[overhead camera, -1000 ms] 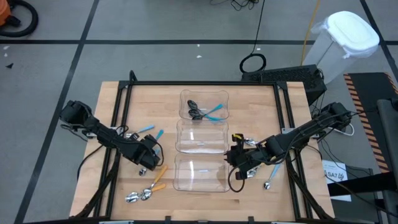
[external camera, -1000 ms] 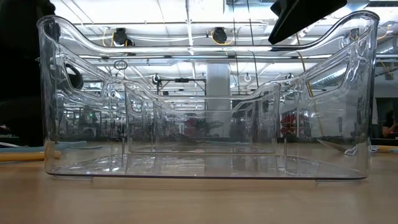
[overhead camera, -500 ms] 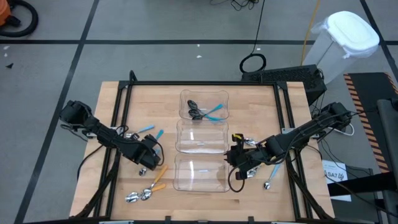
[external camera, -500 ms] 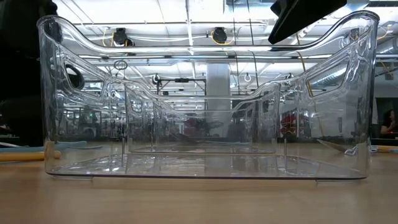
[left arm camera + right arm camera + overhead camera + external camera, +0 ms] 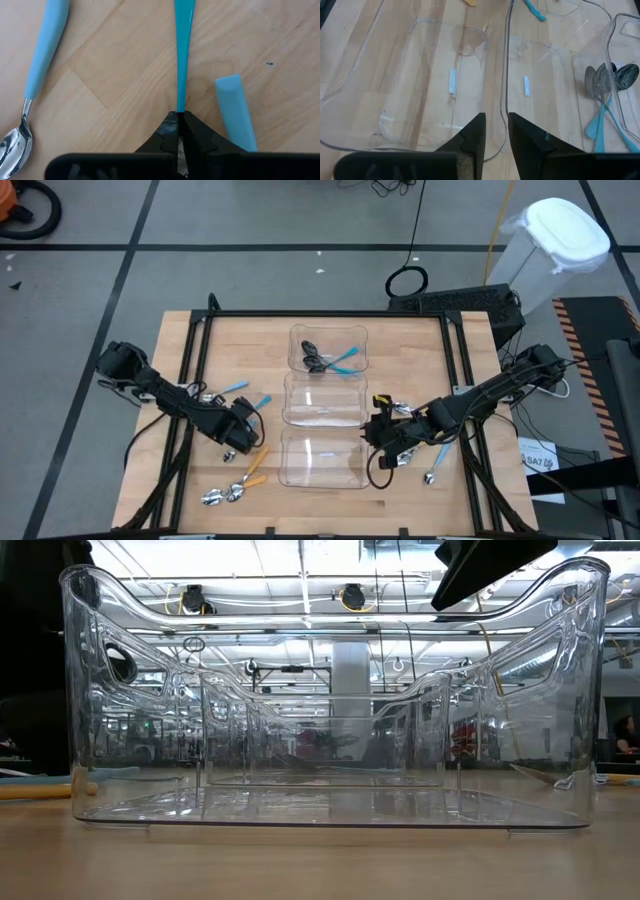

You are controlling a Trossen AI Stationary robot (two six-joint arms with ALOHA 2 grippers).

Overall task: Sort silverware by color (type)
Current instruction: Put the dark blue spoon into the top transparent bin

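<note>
My left gripper (image 5: 244, 423) (image 5: 180, 121) is low over the table, left of the bins, shut on a teal-handled spoon (image 5: 262, 402). Beside it lie a light-blue spoon with a silver bowl (image 5: 35, 60) and another blue handle (image 5: 235, 112). Orange-handled spoons (image 5: 256, 464) and silver bowls (image 5: 224, 495) lie nearer the front edge. More spoons lie right of the bins (image 5: 434, 468). Dark-bowled, blue-handled spoons (image 5: 330, 360) (image 5: 602, 100) rest in the far bin. My right gripper (image 5: 374, 436) (image 5: 495, 131) is open, above the wall between the near and middle bins. My left gripper pinches the teal spoon's handle at its narrow end (image 5: 179, 106) between the two shut fingers. The handle runs straight out ahead of the fingers, widening away from them. The bowl is hidden beneath the gripper. Whether the spoon is off the wood, I cannot tell.
Three clear bins stand in a row down the table's middle: far (image 5: 328, 332), middle (image 5: 325, 380), near (image 5: 320, 480) (image 5: 320, 690). A black frame (image 5: 320, 314) borders the table. Bare wood lies far left and far right of the bins.
The teal spoon held by my left gripper has shifted a little toward the bins. The right arm has kept still.
</note>
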